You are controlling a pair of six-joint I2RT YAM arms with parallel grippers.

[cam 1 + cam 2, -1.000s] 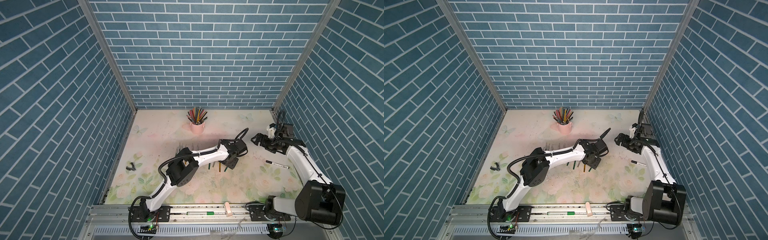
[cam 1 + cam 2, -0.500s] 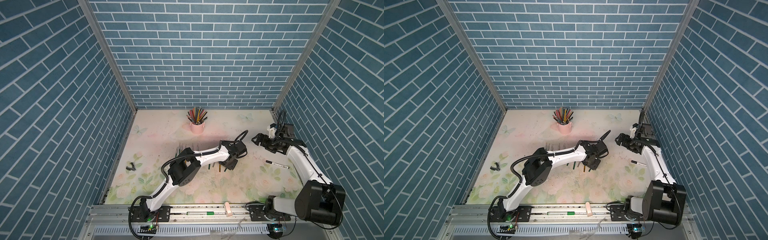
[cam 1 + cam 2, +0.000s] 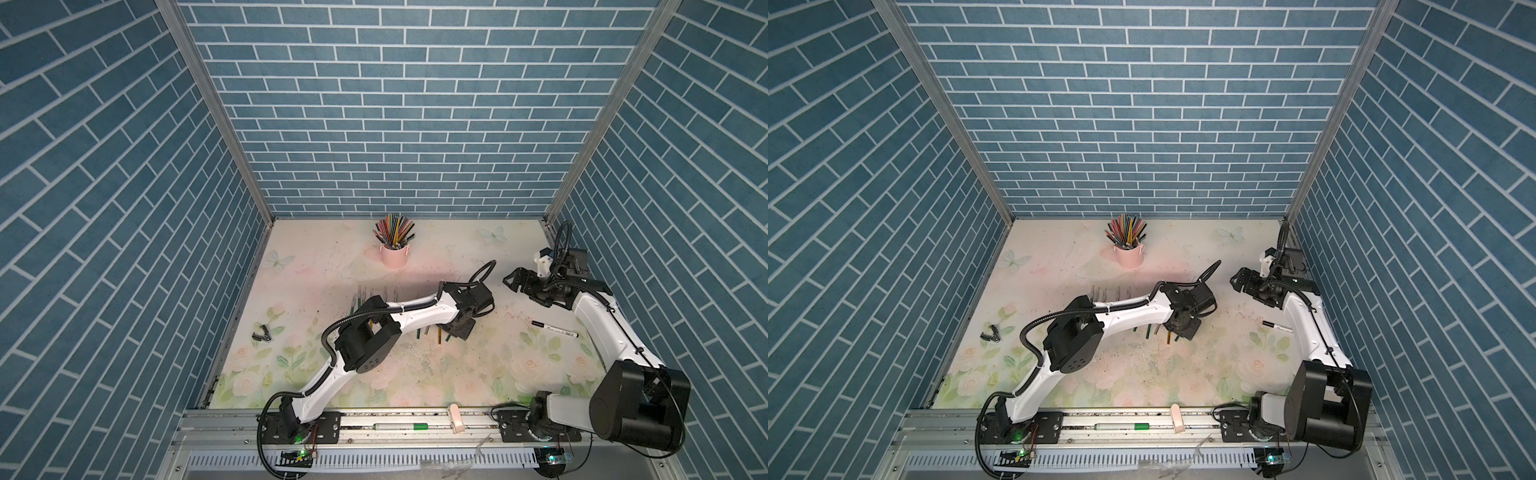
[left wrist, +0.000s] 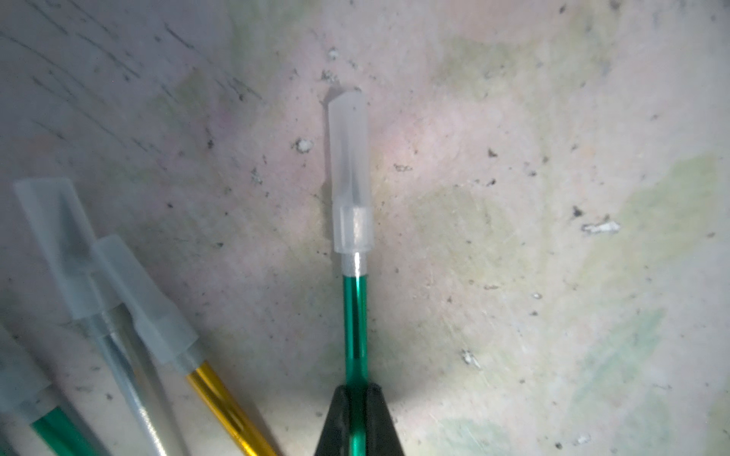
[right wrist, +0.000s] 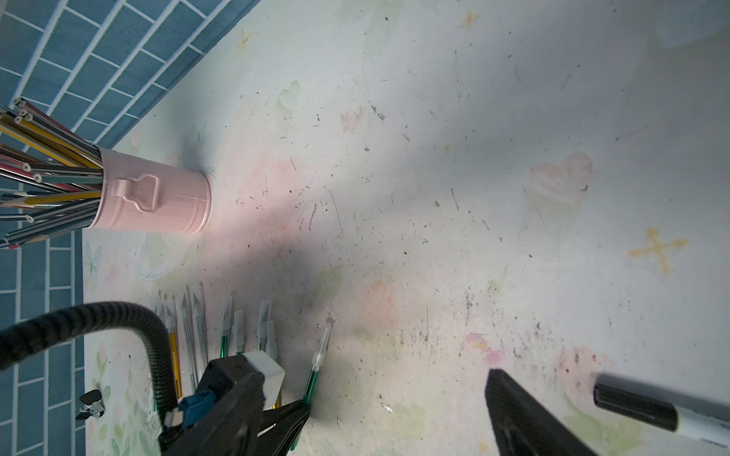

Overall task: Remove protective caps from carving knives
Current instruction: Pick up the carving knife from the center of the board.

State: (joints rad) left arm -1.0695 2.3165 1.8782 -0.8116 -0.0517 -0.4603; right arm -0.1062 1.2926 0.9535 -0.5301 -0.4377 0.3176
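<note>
Left pincer (image 4: 357,395) just clenched, now grasping green carving knife (image 4: 355,323) by handle, mid-worktop (image 3: 324,257), right end of row of carving knives (image 5: 238,329). Protective cap (image 4: 349,169) on blade. Knife secured; cap pull next, likely by right pincer (image 3: 512,281), which is released, empty, far right. Count from right wrist view: about eleven knives, five capped, six bare.
</note>
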